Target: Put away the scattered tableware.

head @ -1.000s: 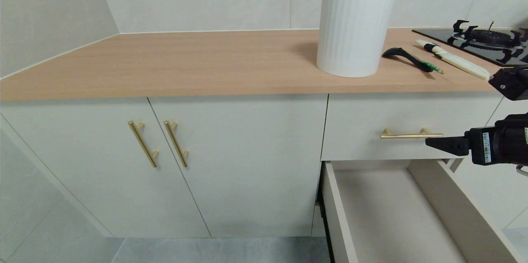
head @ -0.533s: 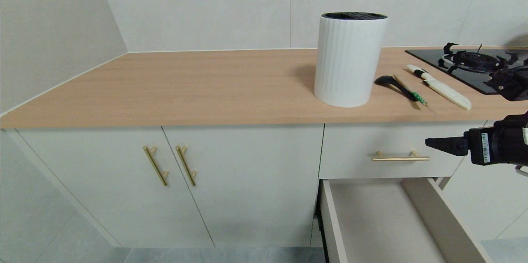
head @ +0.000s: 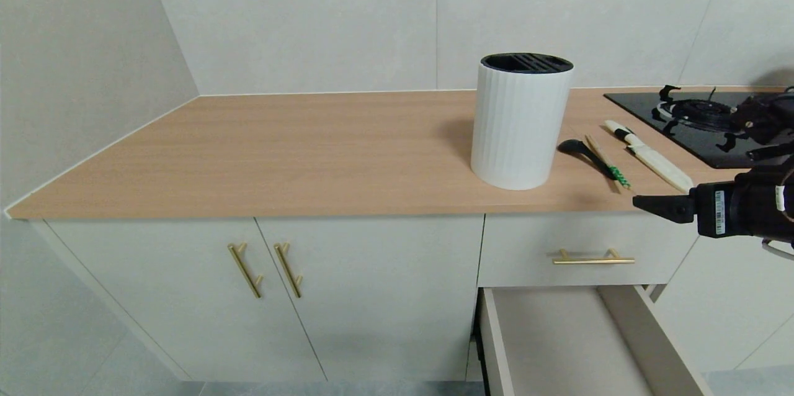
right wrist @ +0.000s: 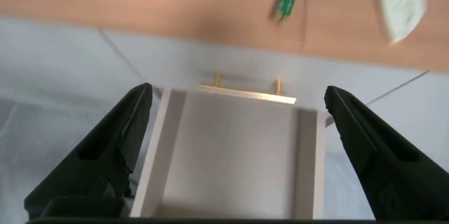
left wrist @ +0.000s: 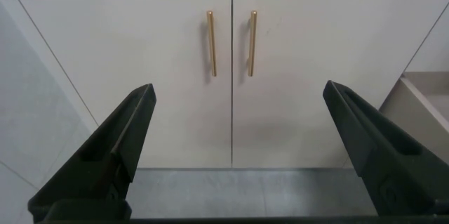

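We are holding our right fingers [head: 660,207] out in front of the tabletop [head: 310,154], level with its front edge. They are standing wide apart. The tableware is lying on the tabletop just past these fingers, a little farther back. A black spoon [head: 580,151] is lying there. Thin wooden chopsticks [head: 611,169] with a green end are lying right beside it. We cannot tell if they are touching the spoon. A white knife [head: 654,160] is lying on the right side of the chopsticks, a bit apart from them.

A tall white holder [head: 520,126] with a black top is standing upright to the left of the right fingers, near the spoon. A black stove [head: 688,113] is sitting farther back and to the right.

An open drawer [head: 493,340] is sticking out down below the right fingers. From the right wrist we are seeing it in the gap between the two fingers. A shut drawer with a gold handle [head: 592,257] is sitting above it, under the tabletop.

Our left fingers [left wrist: 112,154] are also standing wide apart. They are pointing at two white cupboard doors [left wrist: 168,97] with gold handles [left wrist: 210,45].
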Robot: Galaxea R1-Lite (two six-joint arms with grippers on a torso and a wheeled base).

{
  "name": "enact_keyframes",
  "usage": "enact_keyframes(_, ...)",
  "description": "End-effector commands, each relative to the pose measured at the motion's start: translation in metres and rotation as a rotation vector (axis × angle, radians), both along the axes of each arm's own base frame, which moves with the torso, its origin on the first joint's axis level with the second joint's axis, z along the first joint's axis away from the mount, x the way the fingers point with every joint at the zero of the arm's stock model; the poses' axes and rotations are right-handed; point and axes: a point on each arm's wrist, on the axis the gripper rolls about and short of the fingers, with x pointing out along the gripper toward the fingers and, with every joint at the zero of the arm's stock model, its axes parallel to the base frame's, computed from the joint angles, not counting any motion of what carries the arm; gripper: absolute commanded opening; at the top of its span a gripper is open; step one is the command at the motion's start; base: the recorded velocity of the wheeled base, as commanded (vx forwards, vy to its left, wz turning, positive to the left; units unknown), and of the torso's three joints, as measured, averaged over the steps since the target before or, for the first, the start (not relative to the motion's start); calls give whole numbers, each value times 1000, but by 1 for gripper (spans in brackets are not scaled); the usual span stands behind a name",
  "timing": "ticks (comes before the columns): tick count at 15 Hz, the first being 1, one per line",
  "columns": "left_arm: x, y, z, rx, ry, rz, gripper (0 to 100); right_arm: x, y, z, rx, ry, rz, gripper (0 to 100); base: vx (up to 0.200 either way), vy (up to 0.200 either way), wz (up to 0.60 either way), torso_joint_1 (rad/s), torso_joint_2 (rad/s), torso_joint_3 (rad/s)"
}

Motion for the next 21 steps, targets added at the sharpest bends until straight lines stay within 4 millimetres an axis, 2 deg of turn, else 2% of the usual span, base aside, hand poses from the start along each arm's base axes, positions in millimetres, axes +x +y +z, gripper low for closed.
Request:
enact_keyframes(1,0,0,0,0,0,0,100,12,1,13,6,-19,-31,100,0,0,0,0,0,0)
enact_keyframes(3,0,0,0,0,0,0,100,42,-3,22,-24,72,-130,100,0,0,0,0,0,0)
enact_keyframes(4,0,0,0,0,0,0,100,61,-1,22,29,145,-195,100,0,0,0,0,0,0)
enact_keyframes(5,0,0,0,0,0,0,100,76,3,17,97,187,-240,100,0,0,0,0,0,0)
enact_keyframes(7,0,0,0,0,0,2,100,99,9,-10,55,258,-272,100,0,0,0,0,0,0)
enact_keyframes(9,0,0,0,0,0,0,100,114,11,-24,49,256,-285,100,0,0,0,0,0,0)
enact_keyframes(15,0,0,0,0,0,0,100,130,13,-35,63,226,-297,100,0,0,0,0,0,0)
enact_keyframes(21,0,0,0,0,0,0,100,130,12,-35,63,224,-300,100,0,0,0,0,0,0)
